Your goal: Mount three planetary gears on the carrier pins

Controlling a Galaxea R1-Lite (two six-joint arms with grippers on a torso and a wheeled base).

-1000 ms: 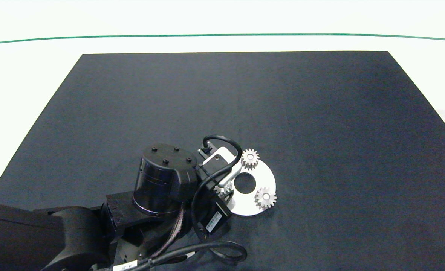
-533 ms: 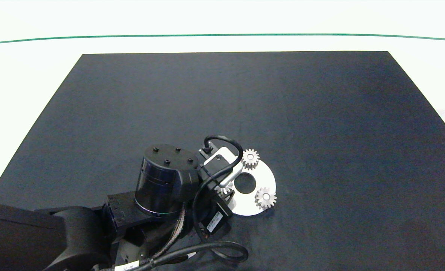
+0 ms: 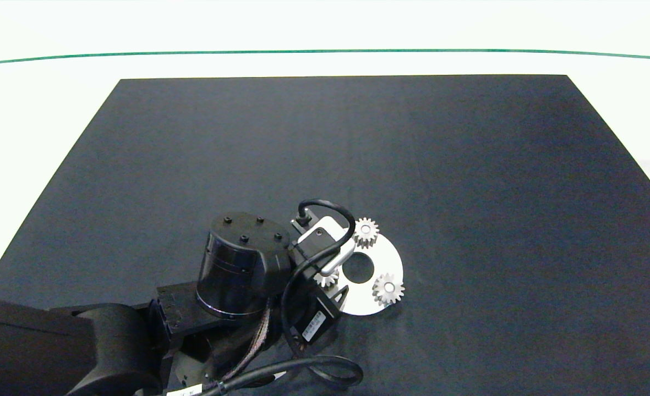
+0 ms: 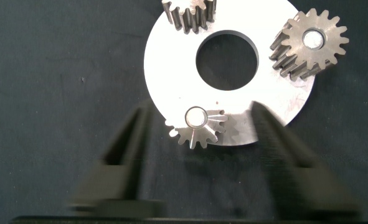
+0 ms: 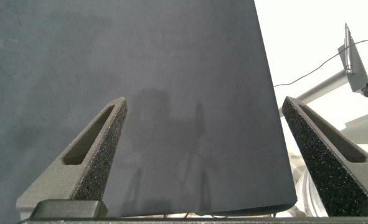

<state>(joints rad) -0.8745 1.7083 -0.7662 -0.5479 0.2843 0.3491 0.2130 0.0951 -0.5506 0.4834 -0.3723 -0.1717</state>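
White disc [image 3: 370, 300] sits on black mat [image 3: 468, 192], all three planetary gears on carrier pins. Gear one [image 4: 198, 127] at disc edge nearest left arm, pin top [image 4: 195, 116] poking through bore. Gear two [image 4: 312, 45] on opposite rim side of centre hole [image 4: 227, 60], gear three [image 4: 188, 14] on far rim, partly cut off. Left gripper [image 4: 199, 146] hangs over gear one, fingers [image 4: 129, 149] spread wide either side, not touching, gripping nothing. Right gripper [image 5: 205, 158] well apart from disc, over bare mat by its edge, wide open too, nothing held.
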